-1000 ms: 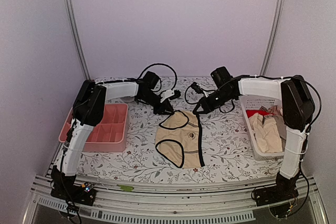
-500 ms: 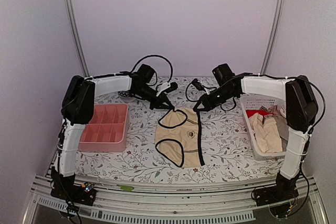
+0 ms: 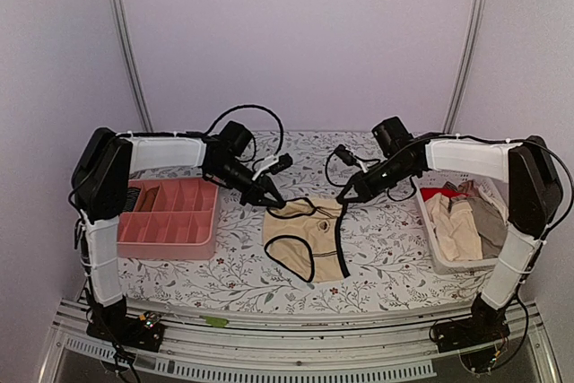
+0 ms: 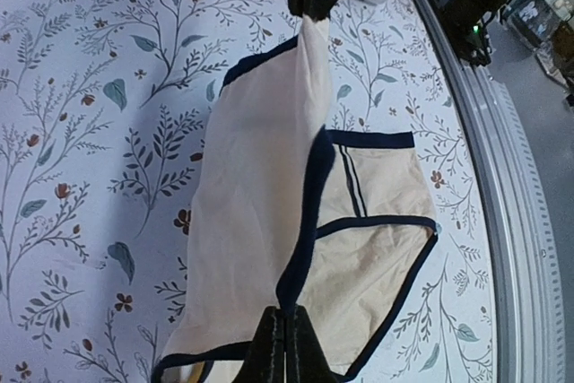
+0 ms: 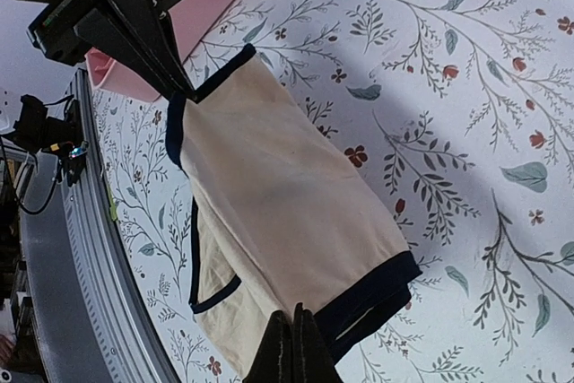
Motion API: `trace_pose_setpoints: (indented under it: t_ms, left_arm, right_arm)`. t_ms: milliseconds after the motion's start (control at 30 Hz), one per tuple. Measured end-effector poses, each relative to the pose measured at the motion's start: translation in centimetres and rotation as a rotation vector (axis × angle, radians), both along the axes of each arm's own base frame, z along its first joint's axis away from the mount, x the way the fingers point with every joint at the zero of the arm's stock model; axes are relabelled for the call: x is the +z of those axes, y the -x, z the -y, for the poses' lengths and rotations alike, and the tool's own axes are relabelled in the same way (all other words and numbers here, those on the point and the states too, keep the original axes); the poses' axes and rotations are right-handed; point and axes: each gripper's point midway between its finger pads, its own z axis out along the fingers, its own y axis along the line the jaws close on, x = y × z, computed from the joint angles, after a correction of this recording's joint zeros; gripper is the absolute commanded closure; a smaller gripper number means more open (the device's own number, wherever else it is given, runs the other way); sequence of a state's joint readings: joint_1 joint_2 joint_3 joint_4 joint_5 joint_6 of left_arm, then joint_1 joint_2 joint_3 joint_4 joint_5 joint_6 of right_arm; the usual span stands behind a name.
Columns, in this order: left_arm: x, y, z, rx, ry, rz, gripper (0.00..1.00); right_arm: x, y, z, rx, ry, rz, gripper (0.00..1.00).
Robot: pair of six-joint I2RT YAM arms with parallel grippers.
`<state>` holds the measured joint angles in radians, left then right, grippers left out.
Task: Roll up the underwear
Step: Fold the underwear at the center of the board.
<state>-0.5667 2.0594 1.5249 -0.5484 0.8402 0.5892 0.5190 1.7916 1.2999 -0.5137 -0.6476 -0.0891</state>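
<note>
A beige pair of underwear with black trim (image 3: 307, 232) lies at the table's middle, its far edge lifted and folding toward the near side. My left gripper (image 3: 272, 201) is shut on its far left corner. My right gripper (image 3: 342, 199) is shut on its far right corner. In the left wrist view the left gripper (image 4: 284, 334) pinches the black trim of the underwear (image 4: 256, 195). In the right wrist view the right gripper (image 5: 291, 338) pinches the cloth edge of the underwear (image 5: 287, 204). More beige underwear (image 3: 457, 226) lies in the white basket (image 3: 435, 253).
A pink divided tray (image 3: 170, 218) stands at the left, also seen in the right wrist view (image 5: 202, 6). The white basket is at the right edge, next to the right arm. The floral cloth (image 3: 386, 248) covers the table.
Both grippers have lifted the garment's far edge and drawn it toward the near side, so the cloth now folds over itself. The left arm has swung left and toward the near side.
</note>
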Motion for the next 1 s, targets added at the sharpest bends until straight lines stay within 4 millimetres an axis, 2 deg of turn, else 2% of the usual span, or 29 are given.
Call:
trace_pose_setpoints:
  t_ms: [333,533,733,1000]
  left_arm:
    - [-3.4,5.7,0.0,-0.053,-0.049,-0.103,1.00]
    - [-4.6,8.4,-0.7,-0.078,-0.077,-0.136,1.00]
    - [-4.2,9.6,-0.6,-0.094,-0.067,-0.115,1.00]
    - [-4.9,10.9,-0.3,-0.108,-0.085,-0.108,1.00]
  right_arm:
    - [-4.6,6.6,0.3,0.063,0.038,-0.151,1.00]
    - [-6.3,9.2,0.1,0.090,0.052,-0.200,1.00]
    - [-7.0,10.7,-0.3,0.112,0.053,-0.225,1.00]
    - [-7.6,11.4,0.0,0.116,0.055,-0.237,1.00]
